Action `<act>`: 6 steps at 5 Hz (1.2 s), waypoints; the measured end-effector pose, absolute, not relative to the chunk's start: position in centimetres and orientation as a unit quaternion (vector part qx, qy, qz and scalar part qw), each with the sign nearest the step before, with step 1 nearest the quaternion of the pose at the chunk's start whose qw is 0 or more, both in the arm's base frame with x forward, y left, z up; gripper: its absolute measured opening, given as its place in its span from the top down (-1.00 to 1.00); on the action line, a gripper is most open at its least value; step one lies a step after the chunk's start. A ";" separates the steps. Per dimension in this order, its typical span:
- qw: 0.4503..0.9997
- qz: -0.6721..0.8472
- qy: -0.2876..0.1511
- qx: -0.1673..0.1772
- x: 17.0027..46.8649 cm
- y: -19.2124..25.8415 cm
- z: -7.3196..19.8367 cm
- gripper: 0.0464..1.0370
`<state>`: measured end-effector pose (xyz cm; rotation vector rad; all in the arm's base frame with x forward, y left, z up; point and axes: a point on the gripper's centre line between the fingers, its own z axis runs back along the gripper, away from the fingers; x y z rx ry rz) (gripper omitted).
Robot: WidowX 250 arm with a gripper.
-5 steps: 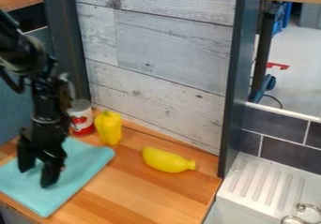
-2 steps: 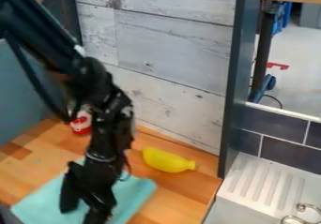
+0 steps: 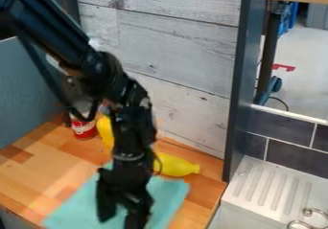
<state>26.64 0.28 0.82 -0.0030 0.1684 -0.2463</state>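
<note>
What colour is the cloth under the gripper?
The cloth is plain teal, seen in the camera view.

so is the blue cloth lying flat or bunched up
Lying flat: the cloth is spread on the wooden counter, its visible parts smooth on both sides of the gripper.

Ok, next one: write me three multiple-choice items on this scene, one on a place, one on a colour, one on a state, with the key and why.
1. Where is the hand?
A) At the can
B) At the cloth
C) At the ridged drainboard

2. What colour is the banana-shaped piece?
A) Yellow
B) Green
C) Purple

3. How do the hand's fingers stand?
A) Pressed together
B) Closed around the banana-shaped piece
C) Spread apart

Key:
1: B, the fingers reach down at the cloth on the wooden counter.
2: A, its visible part beside the arm is plain yellow.
3: C, a gap shows between the two fingers.
</note>
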 end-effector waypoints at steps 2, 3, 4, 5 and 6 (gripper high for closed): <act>0.987 -0.127 0.098 -0.034 28.0 -2.0 1.7 -0.93; 0.985 -0.116 0.126 -0.023 27.1 -2.1 2.4 -0.93; 0.989 -0.114 0.092 0.001 25.9 -1.1 7.2 -0.93; 0.996 -0.072 0.057 0.016 24.1 2.4 11.5 -0.93; 0.996 -0.063 0.063 0.025 22.5 5.2 13.2 -0.93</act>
